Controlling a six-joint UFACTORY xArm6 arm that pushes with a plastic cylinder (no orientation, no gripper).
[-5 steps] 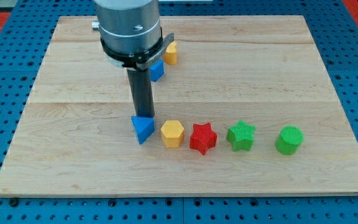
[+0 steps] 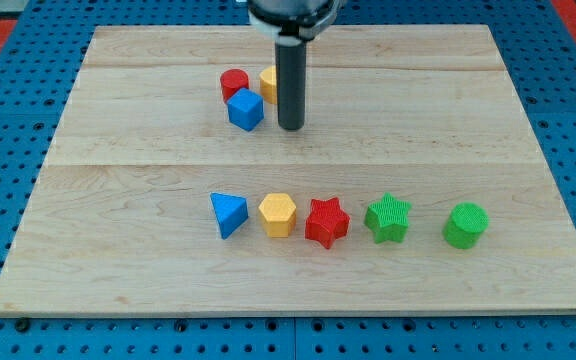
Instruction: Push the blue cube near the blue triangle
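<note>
My tip [image 2: 290, 127] is resting on the wooden board [image 2: 468, 120] in the upper middle of the view, just to the right of the blue cube [image 2: 246, 109] — a narrow gap is showing between the two, so they are not touching. The rod is rising straight up from there, and it is covering most of a yellow block [image 2: 268, 78] whose shape cannot be made out. There are no jaws on this arm to stand open or closed; it is ending in the bare rod alone.

The blue cube is sitting beside a red cylinder [image 2: 233, 84], which is lying just above and to the left of it, the two appearing to touch. The yellow block is standing just to the right of the red cylinder.

Well below this cluster, a row of five blocks is running across the lower half of the board. The blue triangle [image 2: 228, 214] is heading the row at its left end — well apart from the blue cube, almost directly beneath it. To its right are lying a yellow hexagon [image 2: 278, 214], a red star [image 2: 327, 222], a green star [image 2: 388, 218] and, set a little further off, a green cylinder [image 2: 465, 225].

The board is lying on a blue perforated table [image 2: 8, 120].
</note>
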